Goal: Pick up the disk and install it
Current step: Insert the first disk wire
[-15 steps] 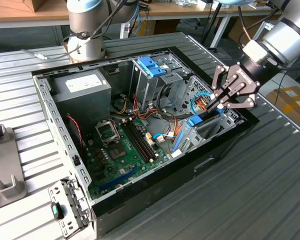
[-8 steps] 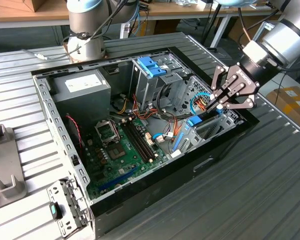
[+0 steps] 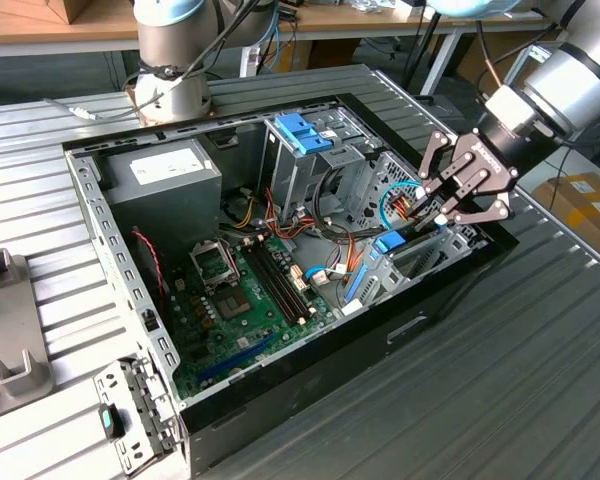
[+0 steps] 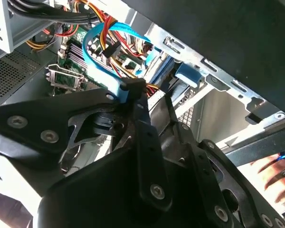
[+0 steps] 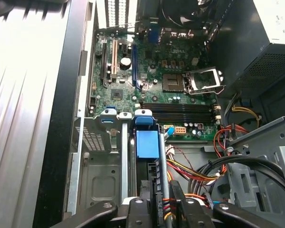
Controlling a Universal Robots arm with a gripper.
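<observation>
Disk (image 5: 147,145) stood on edge in bay slot, tool (image 3: 450,200) part open around it; wires (image 5: 190,168) close, could be snagged.

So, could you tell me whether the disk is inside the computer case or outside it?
Inside: the disk stands on edge in the drive cage beside the motherboard; whether it is fully seated, cannot tell.

The disk (image 5: 147,147) stands on edge in a metal bay of the open computer case, its bright blue rail and tab showing.
</observation>
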